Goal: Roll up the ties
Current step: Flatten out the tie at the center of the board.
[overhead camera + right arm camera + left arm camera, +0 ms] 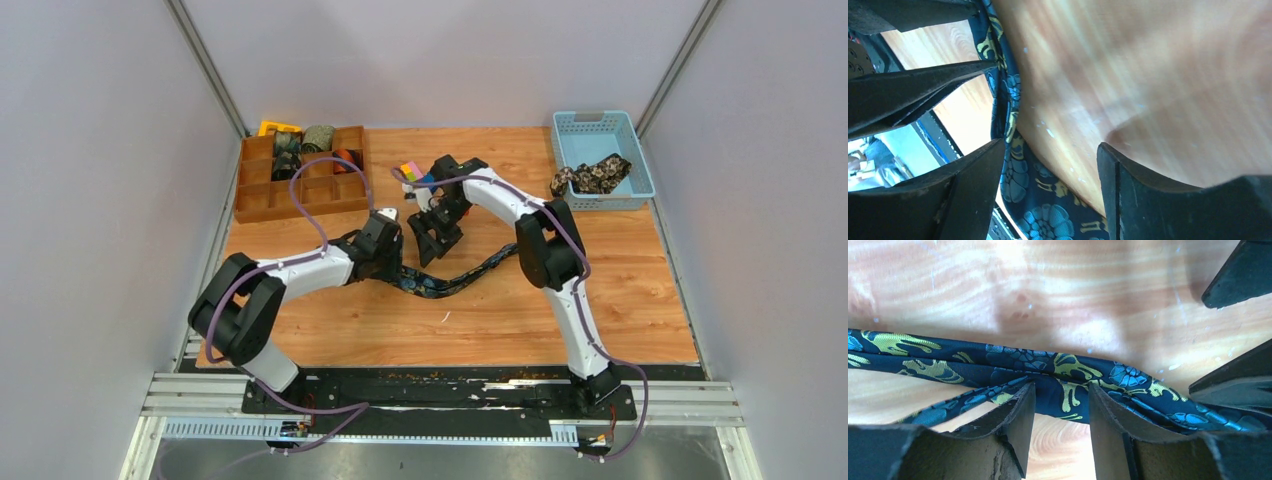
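A navy paisley tie point(460, 281) with gold and teal figures lies as a long wavy strip across the middle of the wooden table, folded and bunched along its length. A black-tan floral tie point(590, 177) sits crumpled, draped over the left rim of the blue basket at far right. Several rolled ties point(318, 138) sit as small coils in the wooden compartment tray at far left.

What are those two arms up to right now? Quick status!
Left gripper pinching navy paisley tie. Right gripper open beside it. Colored blocks nearby, not blocking.
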Controlling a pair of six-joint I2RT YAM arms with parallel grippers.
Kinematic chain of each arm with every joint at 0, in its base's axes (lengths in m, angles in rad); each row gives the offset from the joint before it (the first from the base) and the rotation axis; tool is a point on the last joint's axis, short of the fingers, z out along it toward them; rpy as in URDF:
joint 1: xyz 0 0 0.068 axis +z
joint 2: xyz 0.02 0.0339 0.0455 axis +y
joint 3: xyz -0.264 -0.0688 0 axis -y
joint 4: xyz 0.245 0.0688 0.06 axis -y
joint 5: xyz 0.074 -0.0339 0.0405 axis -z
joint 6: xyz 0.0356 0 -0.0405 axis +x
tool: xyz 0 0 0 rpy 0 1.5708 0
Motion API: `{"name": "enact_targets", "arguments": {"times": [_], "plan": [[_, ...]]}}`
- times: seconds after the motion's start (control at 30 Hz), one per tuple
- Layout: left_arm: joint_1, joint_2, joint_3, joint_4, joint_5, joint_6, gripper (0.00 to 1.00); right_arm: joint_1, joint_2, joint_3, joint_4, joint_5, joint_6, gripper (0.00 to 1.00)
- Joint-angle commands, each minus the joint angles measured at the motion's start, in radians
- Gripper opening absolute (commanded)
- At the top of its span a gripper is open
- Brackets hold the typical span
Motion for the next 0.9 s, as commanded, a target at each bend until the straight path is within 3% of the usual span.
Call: {"name": "enact_targets", "arguments": {"times": [0.0,0.13,0.23,0.4,0.67,0.87], "plan": [[0.030,0.068,0.086,-0.022,0.044,0.026,0.51,-0.034,-0.048,0.074,-0.027,0.044,-0.010,0.71],[0.051,0.119,0.137,-0.045,0.082,0.031,0.49,-0.068,-0.146,0.017,0.039,0.101,0.089,0.73],[0.062,0.123,0.153,-0.058,0.085,0.025,0.49,-0.092,-0.271,-0.122,0.168,0.190,0.206,0.73],[0.070,0.065,0.185,-0.107,0.084,0.029,0.51,-0.141,-0.589,-0.491,0.423,0.410,0.468,0.73],[0.015,-0.097,0.220,-0.141,0.029,0.179,0.56,-0.174,-1.045,-0.977,0.577,0.850,0.741,0.77],[-0.105,-0.135,0.242,-0.055,0.148,0.383,0.71,-0.325,-1.288,-1.202,0.645,0.796,0.757,0.79]]}}
